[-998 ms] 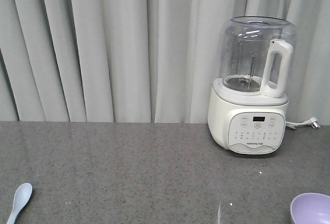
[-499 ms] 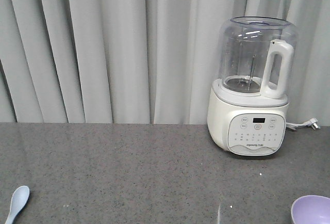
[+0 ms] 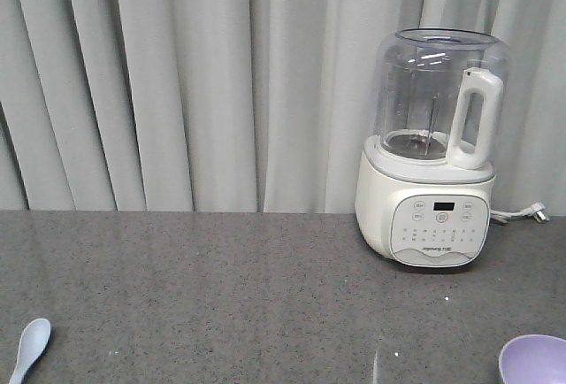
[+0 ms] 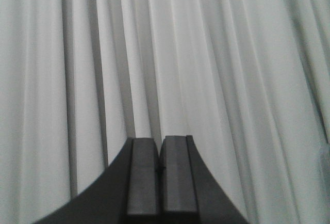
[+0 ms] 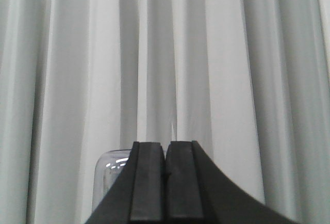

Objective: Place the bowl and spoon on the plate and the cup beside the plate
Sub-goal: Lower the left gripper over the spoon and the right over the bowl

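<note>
The bowl (image 3: 534, 359) is the nearest thing we see in the front view. It is a lavender round cut off by the lower frame edge, standing open side up on the grey speckled surface (image 3: 221, 295). It lies in front of the blender (image 3: 433, 154), slightly to that appliance's right as this view shows it, and apart from it.

The spoon (image 3: 29, 349) is pale blue and equally near us. It lies far to the blender's left, at the opposite lower corner. Its scoop points away from us and its handle runs out of the frame.

Farther back, the white blender stands upright with its clear jar on top. Its handle and control panel face us. A white plug (image 3: 529, 212) lies on the surface just to the blender's right, at its rear. Behind the blender, a pale grey curtain (image 3: 177, 83) hangs in folds across the whole background.

In the left wrist view, the left pincer (image 4: 160, 146) has its two dark fingers pressed together with nothing between them. Only the curtain folds lie beyond.

In the right wrist view, the right pincer (image 5: 165, 149) is likewise pressed together and grips nothing. The top of the blender's clear jar peeks out beyond it, to the left of the fingers, with the curtain farther back.
</note>
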Controlling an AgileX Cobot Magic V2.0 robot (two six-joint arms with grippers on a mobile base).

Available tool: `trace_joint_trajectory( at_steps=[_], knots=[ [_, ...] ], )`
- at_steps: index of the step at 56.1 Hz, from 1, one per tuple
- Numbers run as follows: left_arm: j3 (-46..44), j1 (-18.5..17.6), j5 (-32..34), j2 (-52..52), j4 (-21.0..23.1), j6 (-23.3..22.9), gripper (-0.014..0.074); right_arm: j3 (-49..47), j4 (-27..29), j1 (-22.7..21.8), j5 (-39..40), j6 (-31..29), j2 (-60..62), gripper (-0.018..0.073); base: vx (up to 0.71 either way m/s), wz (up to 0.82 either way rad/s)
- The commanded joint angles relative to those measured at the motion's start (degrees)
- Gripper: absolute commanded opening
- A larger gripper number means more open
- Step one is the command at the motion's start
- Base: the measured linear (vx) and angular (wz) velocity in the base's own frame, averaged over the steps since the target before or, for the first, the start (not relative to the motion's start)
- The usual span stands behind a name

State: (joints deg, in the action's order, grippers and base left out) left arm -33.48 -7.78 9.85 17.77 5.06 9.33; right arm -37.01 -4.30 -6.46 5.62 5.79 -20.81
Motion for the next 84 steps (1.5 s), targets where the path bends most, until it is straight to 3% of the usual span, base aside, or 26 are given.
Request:
trace_joint_trajectory(
  at_steps=[1, 10, 20, 30, 36, 50, 56, 63, 69, 75, 80, 84],
  knots=[
    [-10.44, 0.06, -2.46, 10.98, 3.03, -0.32, -0.0006, -10.03, -0.36, -0.09, -1.97, -1.1, -10.04, -0.0008, 0.0, 0.0],
    [-23.16, 0.06, -12.07, 28.88, 3.51, -0.62, -0.0006, -18.93, -0.12, -0.09, -8.38, -1.03, -25.47, -0.0008, 0.0, 0.0],
    [-25.17, 0.06, -11.03, 38.44, 3.51, -0.62, -0.0005, -19.14, -0.12, -0.09, -10.58, -1.03, -33.85, -0.0007, 0.0, 0.0],
    [-25.17, 0.06, -10.83, 40.07, 3.51, -0.62, 0.005, -19.14, -0.38, -0.09, -12.81, -1.18, -34.09, 0.0042, 0.0, 0.0],
    [-25.17, 0.06, -10.76, 40.07, 3.51, -0.57, 0.0163, -19.14, -0.38, -0.09, -12.94, -1.18, -34.09, 0.0152, 0.0, 0.0],
    [-25.17, 0.06, -10.96, 40.07, 3.51, -0.99, 0.0561, -19.14, -0.33, -0.09, -12.29, -1.06, -34.09, 0.0581, 0.0, 0.0],
    [-25.17, 0.06, -14.71, 40.48, 3.51, -4.94, 0.0637, -19.14, -0.33, -0.09, -12.29, -1.06, -34.09, 0.0669, 0.0, 0.0],
    [-25.25, 0.06, -23.13, 43.77, 3.43, -5.68, 0.0619, -19.14, -0.13, -0.09, -12.35, -1.06, -34.15, 0.067, 0.0, 0.0],
    [-27.39, 1.68, -30.51, 48.37, 2.6, -10.46, 0.0592, -19.14, -0.13, -0.09, -12.35, -1.06, -34.15, 0.065, 0.0, 0.0],
    [-31.77, 4.31, -38.45, 52.14, -3.19, -15.99, 0.0574, -19.14, -0.13, -0.09, -12.46, -1.06, -34.15, 0.062, 0.0, 0.0],
    [-34.32, 4.76, -45.0, 55.53, -7.26, -16.31, 0.0573, -19.14, -0.13, -0.09, -12.58, -1.06, -34.15, 0.0591, 0.0, 0.0],
    [-34.39, 4.76, -48.44, 58.13, -7.45, -16.25, 0.0573, -19.14, -0.13, -0.09, -12.71, -1.02, -34.15, 0.0568, 0.0, 0.0]
  ],
)
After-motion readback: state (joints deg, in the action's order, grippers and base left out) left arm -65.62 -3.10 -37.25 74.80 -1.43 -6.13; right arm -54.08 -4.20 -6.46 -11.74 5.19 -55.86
